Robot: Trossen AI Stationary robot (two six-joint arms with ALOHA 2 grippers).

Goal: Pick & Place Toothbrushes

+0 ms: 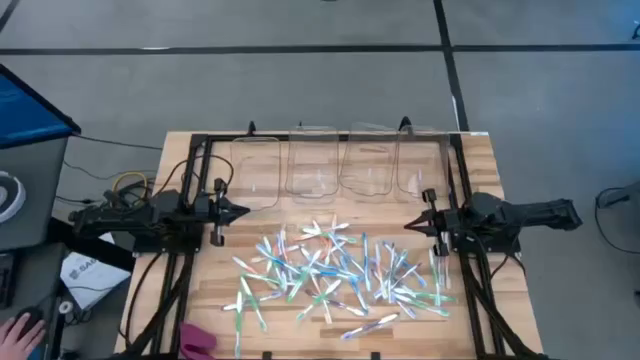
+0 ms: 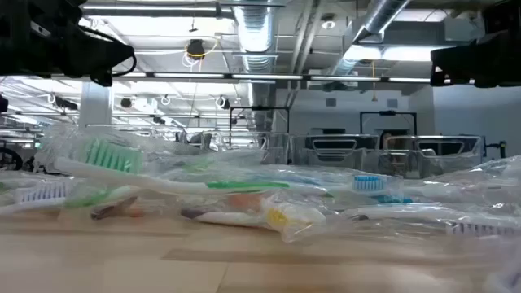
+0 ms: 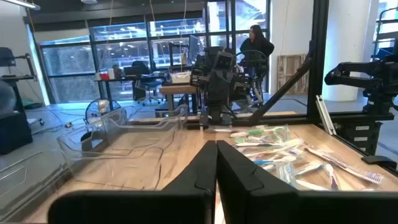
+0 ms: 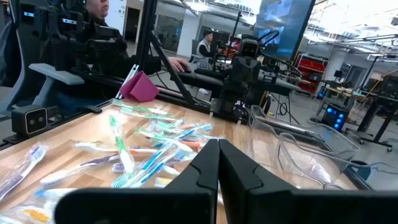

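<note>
Wooden worktop (image 1: 200,290) holds every slim whitish plastic toothbrush (image 1: 335,270) piled around 6 o'clock; clear plastic bins (image 1: 320,165) at 12 look empty. Left tool (image 1: 240,211) and right tool (image 1: 410,223) are both pinched together, holding nothing, so basically zero progress.

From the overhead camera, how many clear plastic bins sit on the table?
4, in a row along the table's far edge: first, second, third, fourth.

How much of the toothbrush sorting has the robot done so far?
Apparently none. The toothbrushes all lie heaped on the table, and the clear bins behind look empty. The left gripper and right gripper are shut, holding nothing, at the sides. Everything remains.
</note>
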